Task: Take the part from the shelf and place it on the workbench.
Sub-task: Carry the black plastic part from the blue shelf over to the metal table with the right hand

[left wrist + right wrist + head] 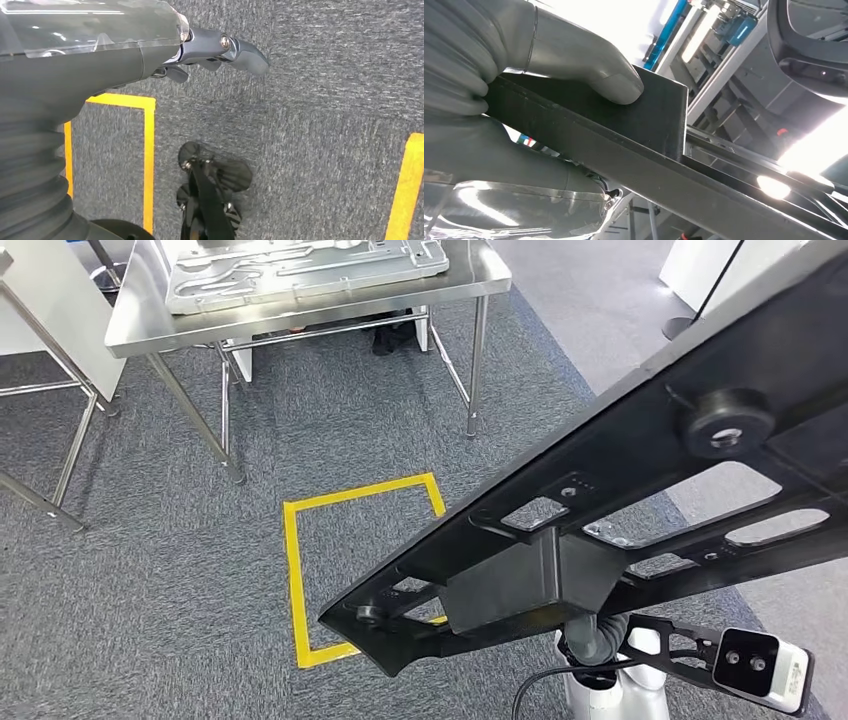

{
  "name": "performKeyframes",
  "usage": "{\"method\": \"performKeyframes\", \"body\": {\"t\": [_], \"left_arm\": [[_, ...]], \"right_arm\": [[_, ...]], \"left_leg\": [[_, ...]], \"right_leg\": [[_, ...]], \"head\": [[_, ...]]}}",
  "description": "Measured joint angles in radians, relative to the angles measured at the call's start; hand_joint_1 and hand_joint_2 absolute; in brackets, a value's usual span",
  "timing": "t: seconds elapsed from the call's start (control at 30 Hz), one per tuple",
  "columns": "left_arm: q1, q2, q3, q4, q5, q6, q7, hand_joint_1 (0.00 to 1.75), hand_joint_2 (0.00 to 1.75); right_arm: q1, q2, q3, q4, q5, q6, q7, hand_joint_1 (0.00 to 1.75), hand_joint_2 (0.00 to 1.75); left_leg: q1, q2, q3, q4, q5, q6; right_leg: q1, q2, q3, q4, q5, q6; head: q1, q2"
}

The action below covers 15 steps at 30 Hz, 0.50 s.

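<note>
Our right robot hand (524, 100) clamps the black part (600, 500) by its block — thumb on top — so it rides slanted above the carpet. Our left robot hand (210, 50) hangs empty, fingers loosely extended. Beyond the yellow floor square (295, 570) stands the desk (300, 315) — likely our drop-off.

A square outlined in yellow tape (300, 570) marks the grey carpet (150, 570), with a second strip of yellow tape (406, 185) well apart from it across the floor. At the far left stands a metal frame (50, 440) on thin legs, and a white panel (705, 270) rises at the far right, where the carpet gives way to a paler floor (610, 310).
</note>
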Motion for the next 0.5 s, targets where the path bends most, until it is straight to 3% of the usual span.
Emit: {"method": "performKeyframes", "body": {"t": [0.07,0.13,0.2,0.27,0.37,0.4,0.43,0.47,0.5], "left_arm": [[-0.001,0.000,0.001,0.000,0.000,-0.003,0.000,0.00,1.75],[-0.003,0.000,0.002,0.000,0.001,-0.006,0.001,0.00,1.75],[-0.002,0.000,0.002,0.000,0.001,-0.007,0.003,0.00,1.75],[-0.002,0.000,0.003,0.000,0.001,-0.008,0.003,0.00,1.75],[-0.004,-0.001,0.003,0.000,0.001,-0.012,0.003,0.00,1.75],[-0.004,-0.001,0.003,0.000,0.001,-0.013,0.004,0.00,1.75],[-0.003,-0.001,0.003,0.000,0.001,-0.013,0.004,0.00,1.75],[-0.003,-0.001,0.003,0.000,0.001,-0.014,0.004,0.00,1.75],[-0.003,-0.002,0.003,0.000,0.001,-0.015,0.004,0.00,1.75]], "right_arm": [[-0.002,0.000,0.001,0.000,0.002,-0.004,0.000,1.75,1.75],[-0.005,0.000,0.002,0.000,0.003,-0.008,0.000,1.75,1.75],[-0.007,0.000,0.003,0.000,0.004,-0.009,0.000,1.75,1.75],[-0.008,0.000,0.004,0.000,0.005,-0.011,0.000,1.75,1.75],[-0.008,-0.001,0.004,0.000,0.005,-0.015,0.000,1.75,1.75],[-0.007,-0.001,0.004,0.000,0.005,-0.017,0.000,1.75,1.75],[-0.007,-0.002,0.004,0.000,0.005,-0.019,0.000,1.75,1.75],[-0.006,-0.002,0.004,0.000,0.005,-0.020,0.000,1.75,1.75],[-0.006,-0.002,0.004,0.000,0.005,-0.021,0.000,1.75,1.75]], "left_leg": [[-0.003,0.008,0.073,-0.142,0.052,0.009],[-0.008,0.011,0.102,-0.200,0.063,0.022],[-0.008,0.007,0.101,-0.201,0.065,0.034],[-0.005,0.004,0.102,-0.206,0.070,0.046],[-0.005,0.002,0.100,-0.208,0.072,0.058],[-0.006,0.001,0.099,-0.208,0.072,0.059],[-0.007,0.000,0.099,-0.207,0.072,0.059],[-0.007,-0.003,0.099,-0.207,0.072,0.059],[-0.007,-0.006,0.101,-0.206,0.071,0.058]], "right_leg": [[0.002,-0.003,0.004,0.001,-0.003,0.007],[0.006,-0.005,0.005,0.002,-0.004,0.017],[0.006,-0.006,0.005,0.003,-0.005,0.029],[0.004,0.000,-0.007,0.033,-0.028,0.041],[0.001,0.012,-0.092,0.214,-0.122,0.050],[0.000,0.012,-0.122,0.273,-0.141,0.051],[0.000,0.013,-0.136,0.299,-0.141,0.051],[0.000,0.013,-0.131,0.284,-0.120,0.049],[0.000,0.014,-0.105,0.229,-0.084,0.046]], "head": [[0.000,0.000],[0.000,0.000],[0.000,0.000],[0.000,0.000],[0.000,0.000],[0.000,0.000],[0.000,0.000],[0.000,0.000],[0.000,0.000]]}}
